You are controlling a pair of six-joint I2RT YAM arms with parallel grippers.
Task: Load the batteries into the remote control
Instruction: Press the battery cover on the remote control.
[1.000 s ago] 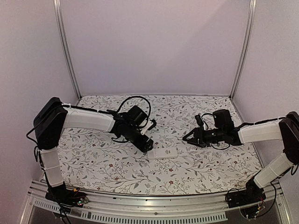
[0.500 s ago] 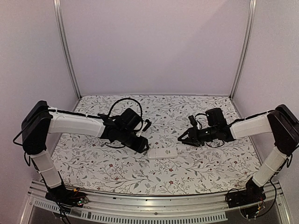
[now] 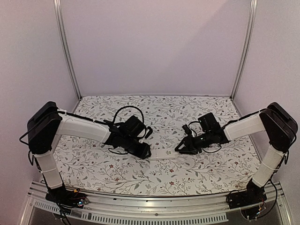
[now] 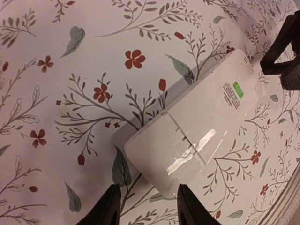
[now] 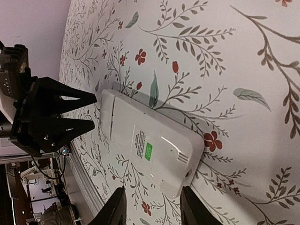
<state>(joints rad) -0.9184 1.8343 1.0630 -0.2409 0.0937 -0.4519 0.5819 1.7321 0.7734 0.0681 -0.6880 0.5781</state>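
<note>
A: What is the white thing in the middle of the top picture?
B: That is the remote control (image 3: 164, 153). There is 1. It lies flat on the flowery desk (image 3: 117, 173), a little below the middle of the picture.
A: Does it have any words on it?
B: Its back side faces up. I see 1 small green sticker (image 4: 238, 89) next to a patch of tiny gray print. The print is too small to read. A thin line also runs across the back.
A: How many arms are there?
B: 2 arms and 2 hands. The left hand (image 3: 147, 153) is at the left end of the remote control. The right hand (image 3: 179, 149) is at the right end. The remote control sits between them.
A: How do the arms bend?
B: Each one goes up from the bottom edge to a dark elbow near its side of the picture. Then a white part slopes down toward the middle. Both hands are low, near the desk, and point at each other.
A: Is the left hand holding anything?
B: No. In its own camera, its 2 fingers (image 4: 110, 208) stand apart at the bottom edge. The near end of the remote control is just above them, not between them.
A: And the right hand?
B: The same. Its 2 fingers (image 5: 117, 208) are apart at the bottom edge. The end of the remote control is close, but nothing is pinched.
</note>
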